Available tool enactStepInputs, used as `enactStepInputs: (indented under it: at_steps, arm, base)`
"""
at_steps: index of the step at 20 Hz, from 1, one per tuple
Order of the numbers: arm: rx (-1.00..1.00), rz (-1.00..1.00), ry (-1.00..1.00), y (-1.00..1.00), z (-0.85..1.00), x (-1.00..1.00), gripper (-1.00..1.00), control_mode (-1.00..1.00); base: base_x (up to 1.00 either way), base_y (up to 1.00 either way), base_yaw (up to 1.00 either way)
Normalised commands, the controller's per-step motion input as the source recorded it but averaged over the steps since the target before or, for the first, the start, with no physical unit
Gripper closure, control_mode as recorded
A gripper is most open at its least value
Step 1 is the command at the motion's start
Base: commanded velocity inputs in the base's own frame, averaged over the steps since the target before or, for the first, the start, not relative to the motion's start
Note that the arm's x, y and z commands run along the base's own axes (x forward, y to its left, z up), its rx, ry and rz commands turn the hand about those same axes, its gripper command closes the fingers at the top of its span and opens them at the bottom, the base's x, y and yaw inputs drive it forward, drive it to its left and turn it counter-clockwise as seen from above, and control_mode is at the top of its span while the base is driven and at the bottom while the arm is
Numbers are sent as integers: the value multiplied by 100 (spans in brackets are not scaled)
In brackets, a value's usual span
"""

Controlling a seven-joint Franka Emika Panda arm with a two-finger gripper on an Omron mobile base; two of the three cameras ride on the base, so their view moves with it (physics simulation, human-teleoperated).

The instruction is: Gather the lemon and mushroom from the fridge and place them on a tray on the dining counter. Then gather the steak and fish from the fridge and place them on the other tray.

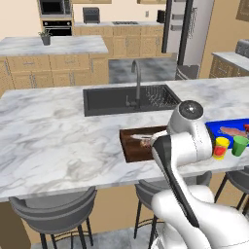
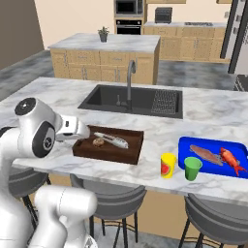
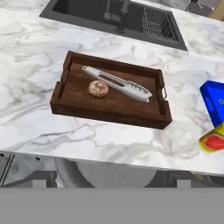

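Nearest the robot, along the dining counter's (image 2: 58,92) front edge, sits the dark brown wooden tray (image 3: 65,105), with the mushroom (image 3: 98,89) lying toward its left half and a pair of metal tongs (image 3: 118,83) slanting across it just beside the mushroom. No lemon can be made out on this tray, so the first gathering looks only half done. To the right, near the same edge, a yellow cup with a red band (image 2: 167,165) and a green cup (image 2: 192,168) stand just in front of the bright blue tray (image 2: 186,145), which already carries the steak (image 2: 206,155) and the red fish (image 2: 231,161). Farther back lie the dark inset sink (image 2: 111,99) and its curved tap (image 2: 130,77), and beyond, the fridge (image 1: 192,34). The arm is folded low before the wooden tray, and whether its jaws are apart or together I cannot tell. By my judgement the next move calls for fetching the lemon from the fridge, which means turning away from the counter.
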Motion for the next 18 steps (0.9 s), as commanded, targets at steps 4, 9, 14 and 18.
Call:
enactStepInputs:
  at_steps: [4,9,14,18]
  arm:
    - [0,0,-6,3,-4,-78,-100,-100]
    - [0,0,5,2,-22,-23,-100,100]
    - [0,0,0,0,0,0,-100,100]
    - [0,0,0,0,0,0,-100,100]
  base:
    - [0,0,0]
    - [-6,4,0]
    - [-64,75,2]
    - [-56,100,-2]
